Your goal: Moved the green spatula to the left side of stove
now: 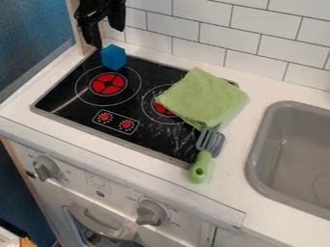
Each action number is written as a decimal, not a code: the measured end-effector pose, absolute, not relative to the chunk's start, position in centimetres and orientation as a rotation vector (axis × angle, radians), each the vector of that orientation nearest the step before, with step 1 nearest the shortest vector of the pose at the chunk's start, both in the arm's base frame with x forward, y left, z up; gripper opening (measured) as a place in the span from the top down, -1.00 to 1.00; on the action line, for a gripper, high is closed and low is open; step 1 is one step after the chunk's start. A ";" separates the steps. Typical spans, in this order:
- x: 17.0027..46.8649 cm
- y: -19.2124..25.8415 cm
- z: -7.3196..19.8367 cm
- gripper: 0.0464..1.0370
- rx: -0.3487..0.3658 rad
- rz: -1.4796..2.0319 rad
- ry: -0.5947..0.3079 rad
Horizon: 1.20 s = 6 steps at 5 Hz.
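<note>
Nearest the camera, 2 grey knobs (pixel 151 212) sit above a door handle (pixel 100 223) on the toy kitchen's front. Above them runs the white table (pixel 235 200), where the green spatula (pixel 202 161) lies across the stove's right front edge, its grey head near the cloth. At right is the grey sink (pixel 255 159). The black stove (pixel 151 140) has 2 red burners; a green cloth (pixel 205 96) partly covers 1. Farther back, my gripper (pixel 108 39) hangs with fingers spread near a blue block (pixel 114 57), before white wall tiles (pixel 241 36).
</note>
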<state>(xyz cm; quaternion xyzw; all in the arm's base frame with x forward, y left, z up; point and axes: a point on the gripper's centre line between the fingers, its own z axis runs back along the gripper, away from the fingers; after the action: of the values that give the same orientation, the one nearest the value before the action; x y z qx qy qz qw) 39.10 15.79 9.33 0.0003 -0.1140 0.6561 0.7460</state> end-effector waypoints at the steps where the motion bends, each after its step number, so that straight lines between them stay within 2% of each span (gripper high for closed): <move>1: 38.7 15.6 7.4 -0.92 0.019 1.439 -0.201; 2: 37.3 14.2 7.0 -0.92 0.021 1.424 -0.183; 3: 36.2 10.8 10.1 -0.92 -0.013 1.311 -0.257; 4: 34.0 6.5 11.4 -0.92 -0.089 1.153 -0.244; 6: 28.9 -0.6 11.4 -0.92 -0.140 0.767 -0.170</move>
<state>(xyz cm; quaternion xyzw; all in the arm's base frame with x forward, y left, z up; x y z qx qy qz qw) 28.92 -0.62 11.43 -0.0683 -0.0825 0.3735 0.9214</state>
